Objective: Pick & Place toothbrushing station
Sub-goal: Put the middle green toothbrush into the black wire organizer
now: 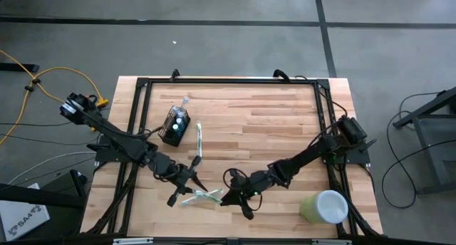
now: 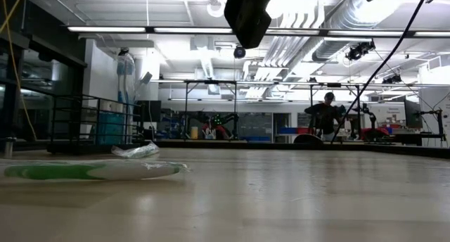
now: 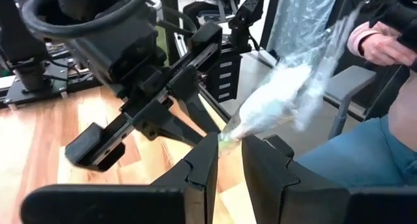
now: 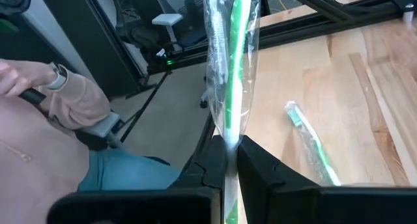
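Near the table's front edge, the left gripper (image 3: 229,160) is part open around the end of a wrapped toothbrush (image 3: 287,94); the right gripper (image 4: 227,160) clamps that same toothbrush (image 4: 231,61).

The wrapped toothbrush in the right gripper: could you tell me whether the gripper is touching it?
Touching. The right wrist view shows the right gripper shut on the wrapped green toothbrush, wrapper pinched between both fingers.

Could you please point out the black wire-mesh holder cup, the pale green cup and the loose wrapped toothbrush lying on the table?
Black wire-mesh holder cup (image 1: 175,127), high view, its mesh side.
Pale green cup (image 1: 324,206), high view, its white inside.
Loose wrapped green toothbrush (image 1: 199,142), high view, middle of its handle.
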